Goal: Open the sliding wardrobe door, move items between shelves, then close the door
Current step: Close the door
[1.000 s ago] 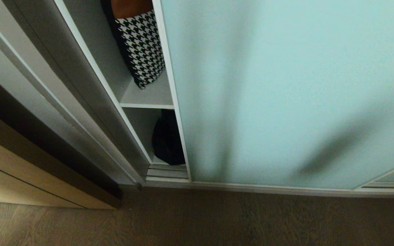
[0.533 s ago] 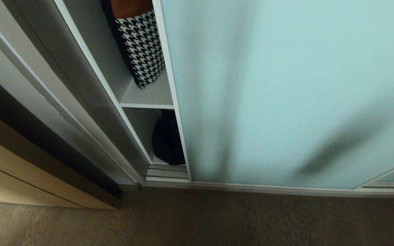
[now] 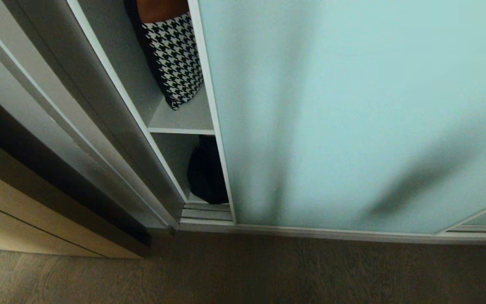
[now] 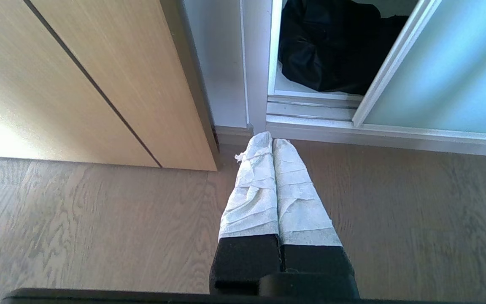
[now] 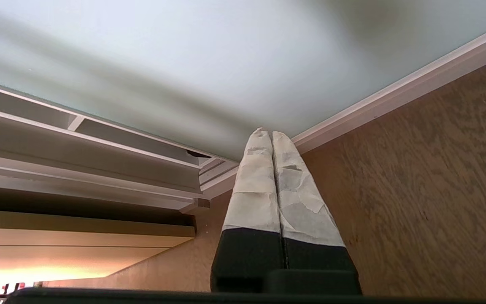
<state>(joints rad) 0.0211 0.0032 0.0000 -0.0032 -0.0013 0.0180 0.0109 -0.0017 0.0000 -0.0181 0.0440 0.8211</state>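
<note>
While the sliding wardrobe door [image 3: 352, 114] fills your head view from twelve round to four o'clock, it leaves only a narrow gap at eleven, where you see a white-grey shelf [image 3: 182, 126] carrying a houndstooth cushion [image 3: 174, 59]. Below that shelf, toward nine o'clock of the door's bottom corner, the black bag [image 3: 206, 171] slumps on the wardrobe's bottom board, half hidden by the door frame. Neither arm shows in your head view; the left gripper [image 4: 271, 141] is closed and empty above the wood floor [image 4: 99, 219], and the right gripper [image 5: 270, 134] is likewise closed and empty, near the door's bottom rail.
</note>
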